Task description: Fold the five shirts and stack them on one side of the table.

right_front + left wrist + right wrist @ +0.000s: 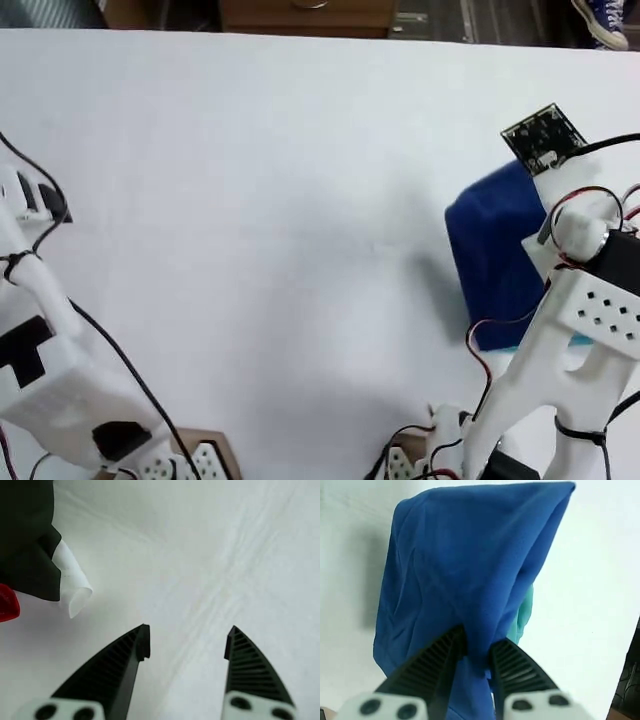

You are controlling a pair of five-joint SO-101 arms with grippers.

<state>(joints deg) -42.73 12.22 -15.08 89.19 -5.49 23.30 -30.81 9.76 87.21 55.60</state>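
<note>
Right claw (pixel 479 642) first: it's clamped shut on a fold of the blue shirt (pixel 465 555), both black ribbed fingers (pixel 435 662) pressing the cloth between them. The fabric bunches into a ridge that runs right into the jaws and spreads out wide beyond them. Just under the blue one there's a sliver of a teal shirt (pixel 524 612) peeking out along one edge, touching it. All of that sits on the white table (pixel 600 580).

From the high view, the blue shirt (pixel 495 260) is a chunky bundle at about 3 o'clock on the table (pixel 250 180), close to the edge, with the right arm (pixel 570 330) standing over its 4 o'clock side and covering part of it. A little black circuit board (pixel 543 137) on that arm pokes out at the bundle's 1 o'clock corner.

Left claw (pixel 189 630): wide open, nothing between the fingers, hovering over bare tabletop (pixel 225 555). Off to the side of it lies a black cloth (pixel 25 535) with a white rolled bit (pixel 72 587) sticking out from under its edge, plus a red something (pixel 7 602) right at the frame's border. Can't tell what the red thing is. The claw is apart from all three.

In the high view the left arm (pixel 50 360) is parked down at roughly 8 o'clock, well apart from the blue bundle.
</note>
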